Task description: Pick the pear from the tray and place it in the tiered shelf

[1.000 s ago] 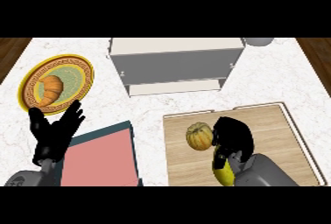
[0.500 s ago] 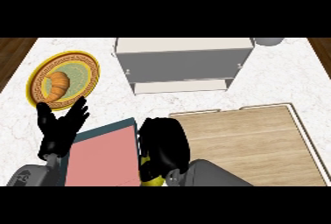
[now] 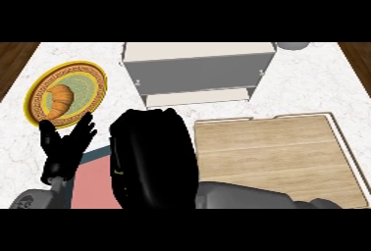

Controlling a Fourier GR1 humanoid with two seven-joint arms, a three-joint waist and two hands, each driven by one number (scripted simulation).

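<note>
Up close under the head view, the right hand (image 3: 152, 157) fills the middle of the frame as a large dark mass, its back turned to the camera, so I cannot tell how its fingers stand or what they enclose. The pear itself is not visible; the wooden tray (image 3: 275, 157) at the right lies bare, which suggests the fruit is hidden inside that hand, though this is a judgement only. A tiny yellow-green speck shows at the hand's left edge, too small to name. The hand sits left of the tray and in front of the tiered shelf (image 3: 199, 73), whose grey opening faces the robot just beyond it, a sensible position for carrying something toward that opening. The left hand (image 3: 65, 147) rests at the left with fingers straight and spread, holding nothing, over a pink mat (image 3: 91, 188). Beside it a patterned plate (image 3: 91, 81) bears a croissant (image 3: 59, 98), well out of the way on the marble tabletop (image 3: 319, 83).
</note>
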